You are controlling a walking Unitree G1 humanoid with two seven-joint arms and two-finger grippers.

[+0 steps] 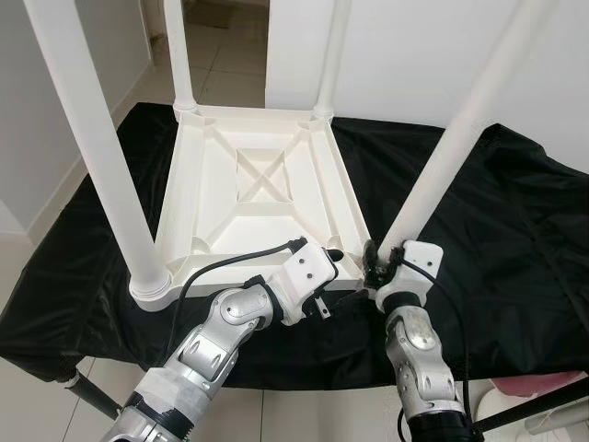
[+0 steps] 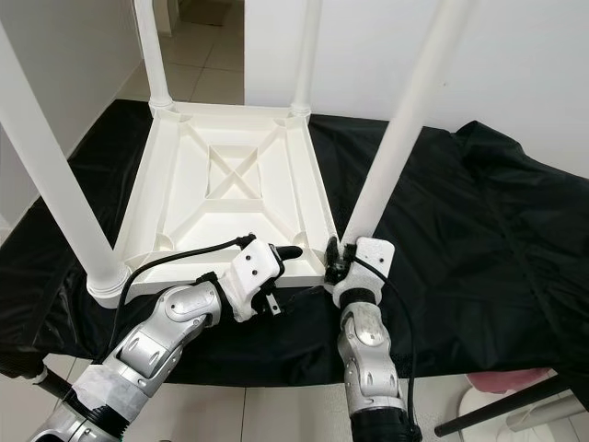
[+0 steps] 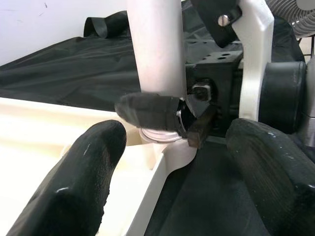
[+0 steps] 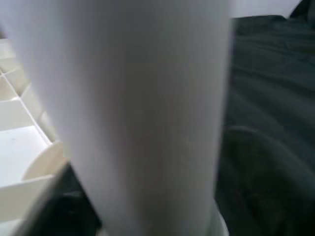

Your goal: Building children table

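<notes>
The left gripper hangs parted over the near rim of the upturned white plastic tabletop — ribbed, glossy — on black cloth. The right gripper clamps the smooth round leg at its corner socket.

White plastic tabletop lies inverted on black cloth. Right gripper clamps the 5 o'clock white tubular leg base. Left gripper, apparently open, sits adjacent at 6 o'clock.

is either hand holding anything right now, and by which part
The right hand grips the near right table leg at its base, just above its corner socket. The left hand, open beside that corner, holds nothing.
</notes>
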